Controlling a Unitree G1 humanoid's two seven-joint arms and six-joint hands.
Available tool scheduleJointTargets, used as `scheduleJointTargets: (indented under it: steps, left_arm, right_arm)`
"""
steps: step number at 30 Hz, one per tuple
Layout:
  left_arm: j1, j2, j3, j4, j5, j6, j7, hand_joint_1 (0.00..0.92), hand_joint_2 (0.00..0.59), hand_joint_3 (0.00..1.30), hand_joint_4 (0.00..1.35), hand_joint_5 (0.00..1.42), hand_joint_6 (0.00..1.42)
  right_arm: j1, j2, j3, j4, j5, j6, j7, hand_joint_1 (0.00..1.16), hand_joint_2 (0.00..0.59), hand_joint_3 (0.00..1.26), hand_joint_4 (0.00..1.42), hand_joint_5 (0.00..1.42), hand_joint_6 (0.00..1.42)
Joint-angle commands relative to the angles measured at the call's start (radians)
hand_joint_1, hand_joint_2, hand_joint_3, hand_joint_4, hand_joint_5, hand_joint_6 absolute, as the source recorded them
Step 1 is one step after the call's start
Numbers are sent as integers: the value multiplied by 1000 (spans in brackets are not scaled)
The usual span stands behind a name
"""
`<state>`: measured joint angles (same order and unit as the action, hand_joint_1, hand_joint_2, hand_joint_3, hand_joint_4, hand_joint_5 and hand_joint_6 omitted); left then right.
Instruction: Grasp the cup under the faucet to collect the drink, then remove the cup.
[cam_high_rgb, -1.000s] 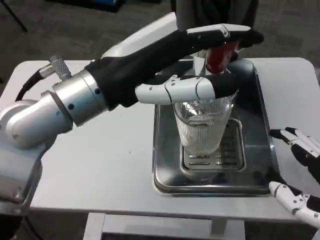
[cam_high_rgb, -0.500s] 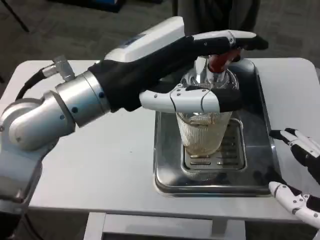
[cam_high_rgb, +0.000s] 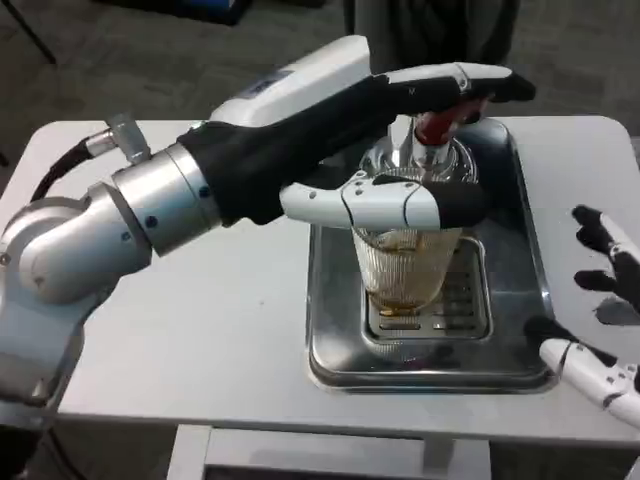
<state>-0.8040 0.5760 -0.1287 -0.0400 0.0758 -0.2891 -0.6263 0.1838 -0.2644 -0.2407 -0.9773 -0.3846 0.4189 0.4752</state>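
Note:
A clear ribbed cup (cam_high_rgb: 405, 268) stands on the drain grate of the steel drip tray (cam_high_rgb: 334, 340), under the faucet with its red tap handle (cam_high_rgb: 437, 125). Amber drink shows in the lower part of the cup. My left hand (cam_high_rgb: 385, 155) reaches in from the left to the red tap handle above the cup, one finger passing in front of the tap and another lying over the faucet top. My right hand (cam_high_rgb: 600, 300) hovers at the table's right edge with its fingers spread and nothing in it.
The tray has raised steel walls around the grate (cam_high_rgb: 460, 305). The white table (cam_high_rgb: 220, 330) lies bare to the left of the tray. Dark floor surrounds the table.
Drink has run into the cup, which now shows an amber tint. The left hand has shifted slightly at the tap handle. The right hand has lifted and its fingers have moved up.

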Motion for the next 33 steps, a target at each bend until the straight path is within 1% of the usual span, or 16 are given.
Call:
scheduleJointTargets:
  steps: [1, 4, 7, 8, 12, 14, 23, 33]
  left_arm:
    - [49, 31, -25, 19, 39, 20, -40, 0, 86, 205, 120, 228, 192]
    - [51, 31, -23, 19, 37, 18, -38, 0, 86, 205, 120, 228, 192]
    - [51, 32, -22, 20, 38, 16, -37, 0, 86, 205, 120, 228, 192]
    - [51, 33, -22, 20, 38, 15, -37, 0, 86, 205, 120, 228, 192]
    - [52, 36, -18, 23, 34, 17, -38, 0, 86, 205, 120, 228, 192]
    - [54, 38, -16, 24, 34, 14, -38, 0, 86, 205, 120, 228, 192]
    - [60, 44, -10, 20, 28, 15, -42, 0, 86, 205, 120, 231, 192]
    - [64, 49, -7, 14, 32, 14, -42, 0, 90, 205, 126, 237, 192]
  right_arm:
    - [23, 19, -17, 20, 70, -60, -51, 535, 305, 0, 44, 183, 261]
    - [28, 22, -6, 54, 107, -107, -80, 553, 287, 0, 44, 184, 267]
    - [32, 24, 15, 84, 118, -149, -111, 571, 274, 0, 44, 166, 272]
    - [33, 23, 20, 89, 119, -157, -118, 575, 268, 0, 37, 161, 265]
    - [19, 12, 67, 126, 88, -195, -157, 602, 261, 0, 27, 138, 248]
    - [4, 8, 86, 141, 71, -199, -175, 630, 257, 0, 24, 126, 238]
    - [-68, 12, 159, 212, 10, -205, -244, 638, 256, 0, 17, 110, 214]
    - [-133, 24, 206, 261, 2, -185, -280, 629, 259, 0, 12, 97, 199]
